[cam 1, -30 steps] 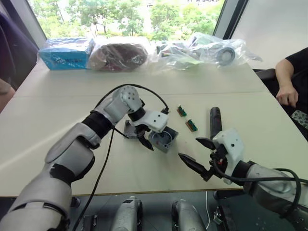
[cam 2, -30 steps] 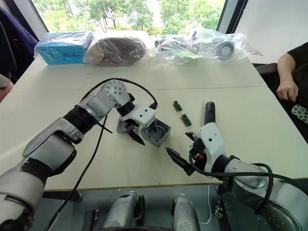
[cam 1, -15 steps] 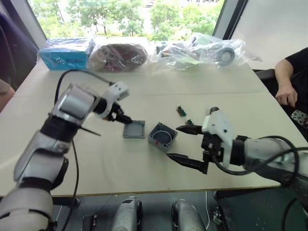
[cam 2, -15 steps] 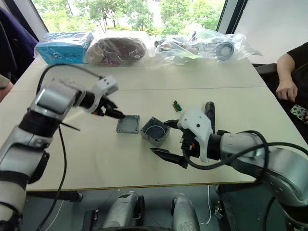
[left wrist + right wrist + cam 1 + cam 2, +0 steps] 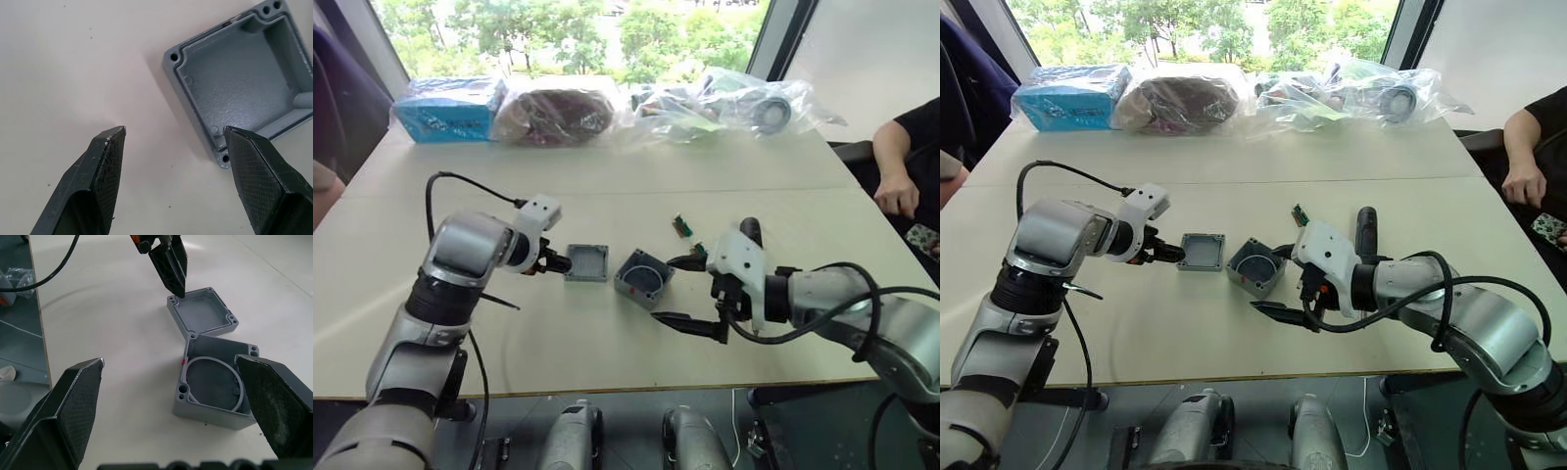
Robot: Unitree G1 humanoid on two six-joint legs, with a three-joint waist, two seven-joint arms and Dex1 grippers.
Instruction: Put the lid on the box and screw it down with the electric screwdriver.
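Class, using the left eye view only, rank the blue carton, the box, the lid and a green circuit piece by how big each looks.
1. Blue carton, though farthest away.
2. Box and lid: similar outline, too close to rank.
3. Green circuit piece, clearly smallest.

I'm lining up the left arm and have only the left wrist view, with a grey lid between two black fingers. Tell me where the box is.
Observer: The box sits on the table just beside the lid, on its right, open side up.
Operator: Report the right gripper.
Observer: The right gripper is open, its fingers spread on either side of the box without touching it.
Operator: Locate the screwdriver.
Observer: The electric screwdriver lies flat on the table beyond the right arm, held by nothing.
Operator: Say what else is near it.
Observer: A small green circuit piece lies left of it.
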